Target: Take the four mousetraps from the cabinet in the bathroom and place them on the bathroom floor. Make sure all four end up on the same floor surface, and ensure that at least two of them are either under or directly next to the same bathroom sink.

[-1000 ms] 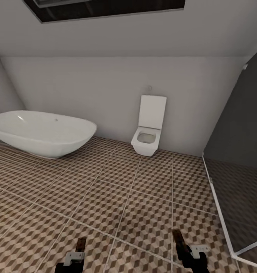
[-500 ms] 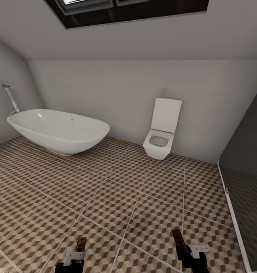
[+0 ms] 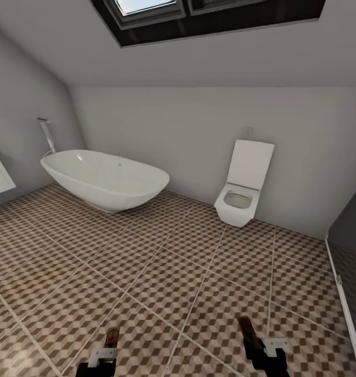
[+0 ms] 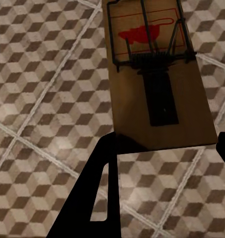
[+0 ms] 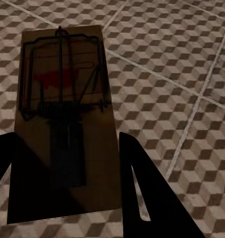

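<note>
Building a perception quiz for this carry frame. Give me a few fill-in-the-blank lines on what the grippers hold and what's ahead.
1. Each gripper, left gripper and right gripper, is shut on a ____.
2. The white oval ____ stands left of the toilet in the head view.
3. The bathroom floor tiles carry a small ____ pattern.

Missing words: mousetrap; bathtub; cube

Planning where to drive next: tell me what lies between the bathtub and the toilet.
In the head view, just patterned floor tiles and the bare grey wall behind lie between the bathtub and the toilet.
</note>
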`<state>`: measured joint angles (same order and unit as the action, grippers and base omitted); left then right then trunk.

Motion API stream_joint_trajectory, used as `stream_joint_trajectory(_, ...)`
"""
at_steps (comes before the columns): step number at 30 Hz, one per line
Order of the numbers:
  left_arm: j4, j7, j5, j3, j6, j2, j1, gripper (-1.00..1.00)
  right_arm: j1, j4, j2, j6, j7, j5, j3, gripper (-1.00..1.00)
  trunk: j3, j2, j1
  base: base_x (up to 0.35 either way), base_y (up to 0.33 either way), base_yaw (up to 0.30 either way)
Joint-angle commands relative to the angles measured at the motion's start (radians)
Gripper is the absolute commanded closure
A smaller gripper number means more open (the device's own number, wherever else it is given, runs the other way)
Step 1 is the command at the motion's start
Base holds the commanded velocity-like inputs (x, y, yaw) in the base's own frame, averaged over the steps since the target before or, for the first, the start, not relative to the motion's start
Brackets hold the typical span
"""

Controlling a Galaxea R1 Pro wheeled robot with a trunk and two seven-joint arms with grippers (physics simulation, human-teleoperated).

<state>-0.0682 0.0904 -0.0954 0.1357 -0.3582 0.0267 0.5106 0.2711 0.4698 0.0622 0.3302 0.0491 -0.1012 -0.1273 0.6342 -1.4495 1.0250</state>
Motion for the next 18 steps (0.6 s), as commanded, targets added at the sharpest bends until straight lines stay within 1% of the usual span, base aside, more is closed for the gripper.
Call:
stream_joint_trajectory(1,-0.004,0.002,-0.009,0.008,-0.007,-0.001,0.002,1.0,0.0,0.0,-0.001,0.004,0.003,-0.008,-0.008,1.0,0.0,0.0,0.0,0.0,0.0,0.228)
stream_joint_trajectory(18,-0.004,0.002,-0.009,0.008,-0.007,-0.001,0.002,1.0,0.0,0.0,-0.001,0.003,0.003,-0.008,-0.008,1.0,-0.019,0.0,0.0,0.0,0.0,0.228)
